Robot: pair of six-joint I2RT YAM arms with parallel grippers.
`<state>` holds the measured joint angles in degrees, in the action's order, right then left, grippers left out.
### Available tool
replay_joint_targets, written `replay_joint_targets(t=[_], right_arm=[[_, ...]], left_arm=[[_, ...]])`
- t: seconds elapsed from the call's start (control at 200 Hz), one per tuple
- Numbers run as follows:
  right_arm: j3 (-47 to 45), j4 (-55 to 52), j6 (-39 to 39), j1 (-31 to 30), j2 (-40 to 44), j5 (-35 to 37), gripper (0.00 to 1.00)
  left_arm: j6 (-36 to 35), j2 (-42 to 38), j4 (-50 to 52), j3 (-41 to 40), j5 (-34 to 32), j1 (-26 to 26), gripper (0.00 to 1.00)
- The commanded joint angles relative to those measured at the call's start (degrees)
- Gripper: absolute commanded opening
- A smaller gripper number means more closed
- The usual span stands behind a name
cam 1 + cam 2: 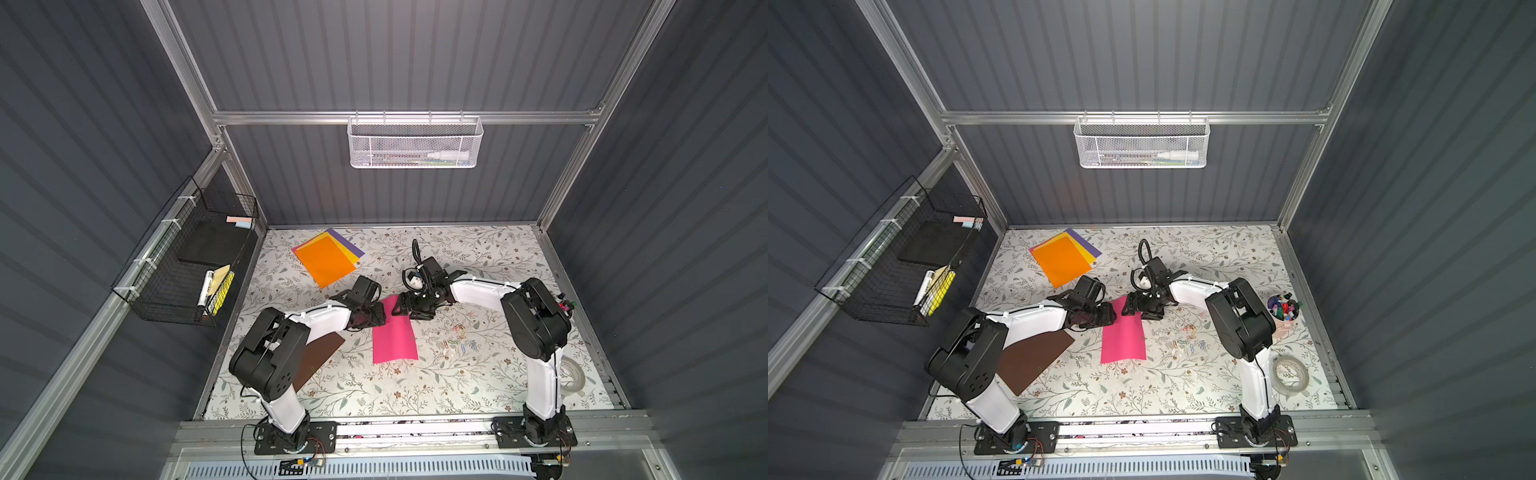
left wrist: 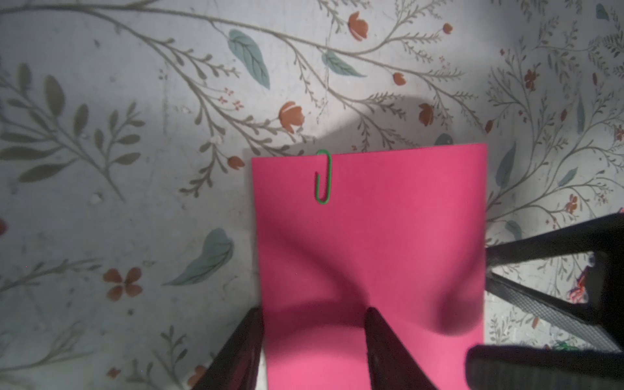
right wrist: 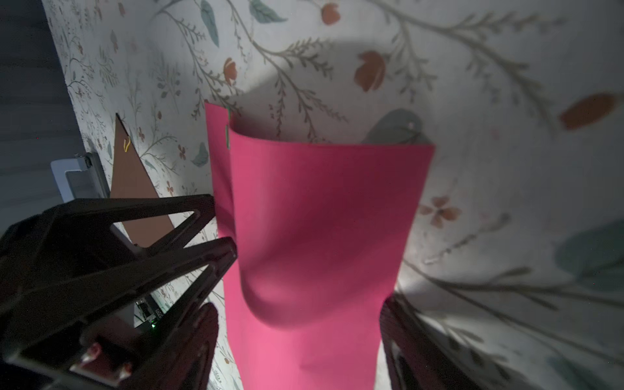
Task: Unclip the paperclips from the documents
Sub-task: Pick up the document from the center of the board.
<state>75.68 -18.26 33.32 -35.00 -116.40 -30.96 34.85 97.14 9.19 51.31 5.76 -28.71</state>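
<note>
A magenta pink document (image 1: 395, 336) lies in the middle of the table, bowed upward at its far end, where both grippers meet. In the right wrist view it is two pink sheets (image 3: 320, 219) joined at the far corner by a green paperclip (image 3: 228, 135). The same paperclip (image 2: 323, 177) shows on the sheet's edge in the left wrist view. My left gripper (image 2: 314, 324) stands open, one finger at the sheet's side edge and the other over the sheet. My right gripper (image 3: 300, 337) is open wide with the sheet between its fingers. A brown document (image 1: 1034, 357) carries a yellow paperclip (image 3: 126, 144).
An orange, yellow and purple pile of sheets (image 1: 326, 259) lies at the back left. Several loose paperclips (image 1: 457, 336) are scattered right of the pink sheet. A cup of markers (image 1: 1283, 309) and a tape roll (image 1: 1289, 374) stand at the right edge. A black wire basket (image 1: 187, 266) hangs on the left wall.
</note>
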Motion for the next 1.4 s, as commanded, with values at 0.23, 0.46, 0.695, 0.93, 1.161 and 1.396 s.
replay_joint_targets(t=[0.23,0.46,0.695,0.93,1.161,1.396], right_arm=[[0.0,1.4,0.4,0.3,-1.9,0.1,0.8],[3.0,2.3,1.1,-0.4,-4.8,-2.4,0.73],[3.0,3.8,0.3,-0.4,-4.9,-3.7,0.55],[2.2,6.2,-0.2,-0.1,-4.5,-5.2,0.32],[-1.1,13.0,0.9,2.3,-0.5,-10.4,0.23],[-3.5,16.8,2.7,5.4,3.5,-16.4,0.2]], left_arm=[[-1.3,2.0,2.8,-2.3,1.9,0.0,0.5],[-1.3,1.6,2.5,-2.4,1.9,0.0,0.5],[-1.5,1.6,2.4,-2.3,2.1,0.0,0.5],[-1.2,0.4,2.6,-2.2,1.9,0.0,0.52],[0.3,-6.8,4.9,-0.1,1.3,0.7,0.66],[-1.5,-16.5,3.6,1.8,3.3,6.1,0.83]])
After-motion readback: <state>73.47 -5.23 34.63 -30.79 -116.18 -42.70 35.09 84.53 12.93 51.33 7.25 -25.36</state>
